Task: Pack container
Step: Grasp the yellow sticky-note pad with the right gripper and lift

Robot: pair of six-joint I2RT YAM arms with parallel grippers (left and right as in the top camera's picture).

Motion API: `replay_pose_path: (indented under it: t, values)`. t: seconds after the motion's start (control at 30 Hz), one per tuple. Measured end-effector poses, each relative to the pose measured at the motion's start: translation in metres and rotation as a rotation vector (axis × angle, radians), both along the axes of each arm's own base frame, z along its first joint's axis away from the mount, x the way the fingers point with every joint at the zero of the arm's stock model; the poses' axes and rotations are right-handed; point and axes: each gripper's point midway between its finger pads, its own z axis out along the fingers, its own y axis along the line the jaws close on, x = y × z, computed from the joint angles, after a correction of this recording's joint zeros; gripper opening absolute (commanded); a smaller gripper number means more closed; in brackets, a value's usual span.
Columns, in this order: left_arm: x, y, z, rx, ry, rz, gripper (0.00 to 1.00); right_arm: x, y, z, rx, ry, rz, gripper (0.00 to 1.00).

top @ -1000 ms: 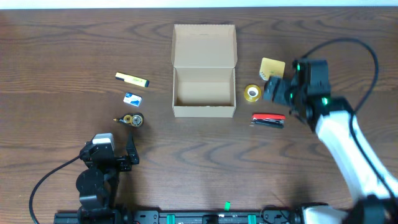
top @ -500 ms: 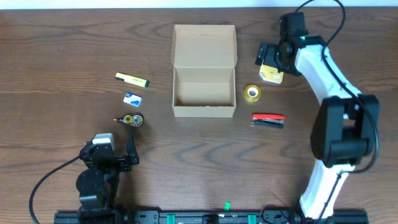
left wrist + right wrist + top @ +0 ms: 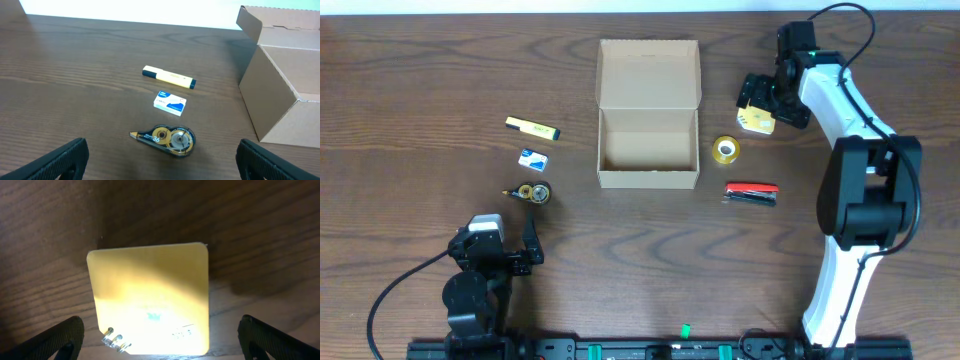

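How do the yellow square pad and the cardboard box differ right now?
The cardboard box is far larger than the yellow pad. The box is tan and stands open and empty, flap back; the pad is yellow and lies flat. The open right gripper is over the pad; none is by the box. Both rest on the table.

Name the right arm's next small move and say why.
Probably lower and close on the yellow pad. The right gripper hangs open directly over it, the pad lies flat on the table, and the container stands open and empty.
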Motion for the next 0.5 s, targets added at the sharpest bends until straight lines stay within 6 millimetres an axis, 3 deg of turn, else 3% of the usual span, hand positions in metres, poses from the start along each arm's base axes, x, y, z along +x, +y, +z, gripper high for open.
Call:
replay_pose_path:
  t: [0.2,0.5]
  values:
    - [0.0,0.0,0.0,0.0,0.0,0.0,0.95,-0.006,0.005,-0.018,0.024,0.049,0.011,0.99]
    - [0.0,0.0,0.0,0.0,0.0,0.0,0.95,-0.006,0.002,-0.02,-0.004,0.05,0.041,0.99]
